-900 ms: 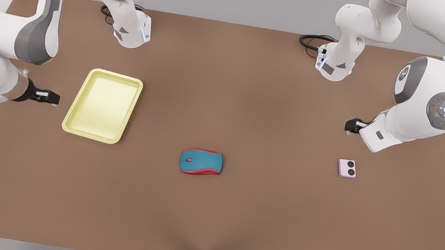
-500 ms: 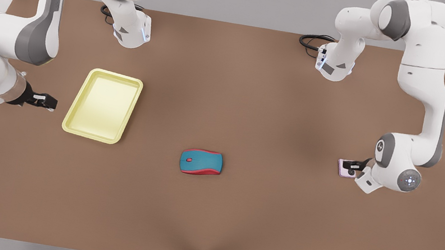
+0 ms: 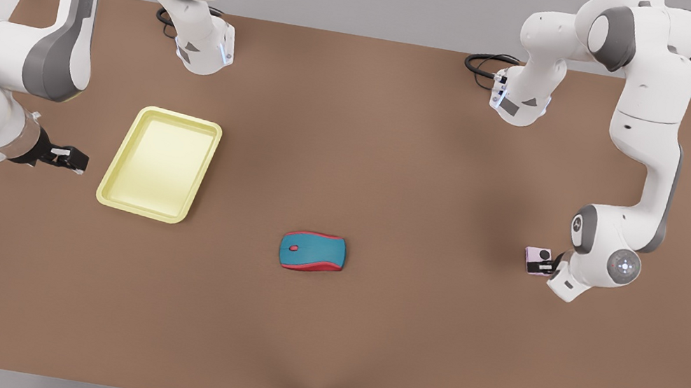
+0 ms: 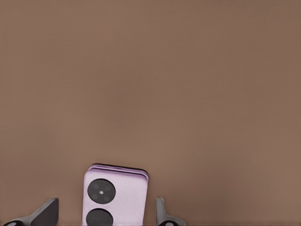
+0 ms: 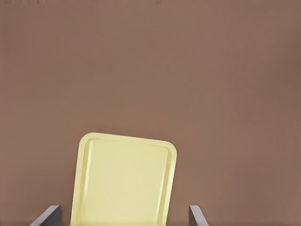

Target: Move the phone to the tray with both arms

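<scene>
Slippage is the risk if the left gripper (image 4: 103,214), jaws apart astride the phone (image 4: 115,195), is shut off-centre, while the right gripper (image 5: 117,216), jaws apart, is held waiting beside the tray (image 3: 160,163)

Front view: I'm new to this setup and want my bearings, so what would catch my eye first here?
Probably the left gripper at the front view's right, down at the table with open fingers on either side of the pink phone. Next, the yellow tray far across at the front view's left, where the right gripper waits open beside it. A teal-and-red mouse lies between them.
</scene>
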Robot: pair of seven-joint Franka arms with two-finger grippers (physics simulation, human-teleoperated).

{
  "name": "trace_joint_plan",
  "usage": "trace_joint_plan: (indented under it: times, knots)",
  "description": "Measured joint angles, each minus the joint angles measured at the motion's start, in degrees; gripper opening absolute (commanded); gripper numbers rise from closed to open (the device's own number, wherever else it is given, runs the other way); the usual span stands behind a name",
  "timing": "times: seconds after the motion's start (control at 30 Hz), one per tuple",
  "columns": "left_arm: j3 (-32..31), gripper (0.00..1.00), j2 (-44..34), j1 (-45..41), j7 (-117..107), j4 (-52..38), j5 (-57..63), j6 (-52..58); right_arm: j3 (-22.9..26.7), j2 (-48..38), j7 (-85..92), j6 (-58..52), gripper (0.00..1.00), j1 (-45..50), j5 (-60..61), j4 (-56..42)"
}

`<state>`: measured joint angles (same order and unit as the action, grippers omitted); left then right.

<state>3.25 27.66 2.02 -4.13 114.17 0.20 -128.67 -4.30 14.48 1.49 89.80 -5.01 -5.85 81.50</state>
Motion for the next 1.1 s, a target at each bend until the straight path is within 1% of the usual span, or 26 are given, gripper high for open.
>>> trace_joint_plan:
  times: [0.27, 0.77, 0.83, 0.87, 1.03, 1.1]
  knots:
    - [0.0, 1.0, 0.21, 0.0, 2.76, 3.19, 0.1, 0.31, 0.0, 0.0, 0.06, -0.02, 1.0, -0.01, 0.09, 0.0]
    - [-0.06, 1.0, 2.95, 0.0, 5.41, 2.93, -0.34, -2.9, 0.0, 0.0, 0.15, -0.04, 1.0, -0.02, 0.1, 0.0]
    - [-0.06, 0.84, 3.08, 0.02, 5.58, 2.91, -0.38, -3.41, 0.0, 0.0, 0.15, -0.04, 1.0, -0.04, 0.1, 0.0]
    - [-0.04, 0.79, 3.12, 0.03, 5.63, 2.91, -0.36, -3.64, 0.0, 0.0, 0.15, -0.04, 1.0, -0.05, 0.1, -0.02]
    - [-0.07, 0.8, 2.87, 0.03, 5.75, 2.79, -0.32, -4.36, 0.0, 0.0, 0.15, -0.03, 1.0, -0.04, 0.11, 0.0]
    - [-0.24, 0.8, 1.38, -0.57, 5.4, 2.77, -0.38, -4.32, 0.0, 0.04, 0.15, -0.01, 1.0, -0.06, 0.16, -0.01]
